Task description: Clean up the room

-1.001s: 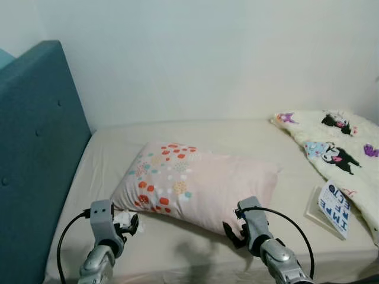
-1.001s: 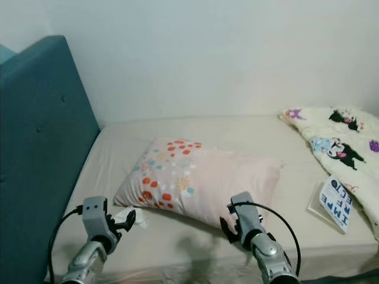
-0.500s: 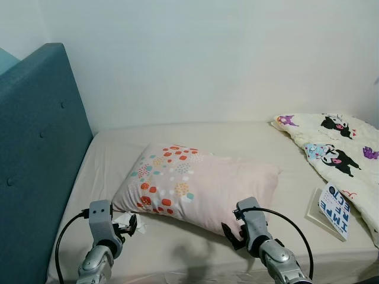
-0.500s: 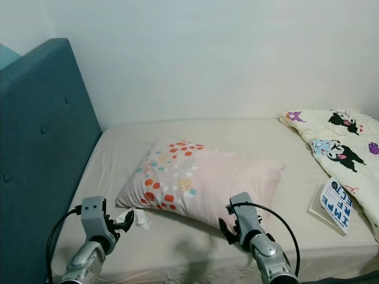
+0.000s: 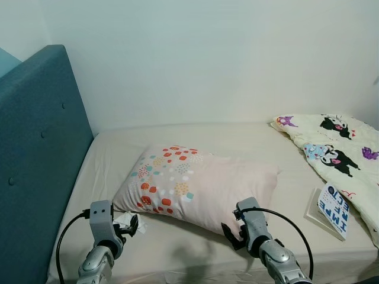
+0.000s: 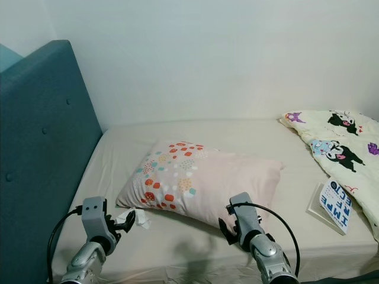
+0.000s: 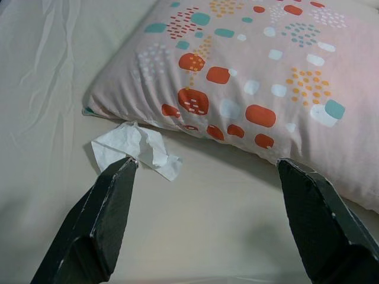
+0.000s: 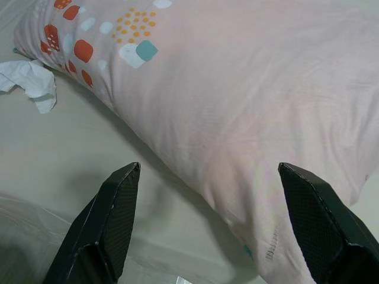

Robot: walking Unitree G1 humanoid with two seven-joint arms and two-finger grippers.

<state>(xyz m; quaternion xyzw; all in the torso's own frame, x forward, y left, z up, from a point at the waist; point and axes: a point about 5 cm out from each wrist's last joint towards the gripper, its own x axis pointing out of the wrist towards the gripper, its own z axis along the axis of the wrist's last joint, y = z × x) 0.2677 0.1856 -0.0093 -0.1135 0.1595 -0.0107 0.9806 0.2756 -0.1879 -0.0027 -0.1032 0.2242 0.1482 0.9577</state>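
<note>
The left gripper hangs low over the near edge of the bed, fingers spread wide and holding nothing, and the crumpled white tissue lies on the sheet just ahead of it, close to one fingertip and tucked against the corner of the pink spotted pillow. The right gripper is wide open and empty too, hovering just short of the pillow's near long edge. A cartoon-print blanket and a booklet sit well off to the right.
</note>
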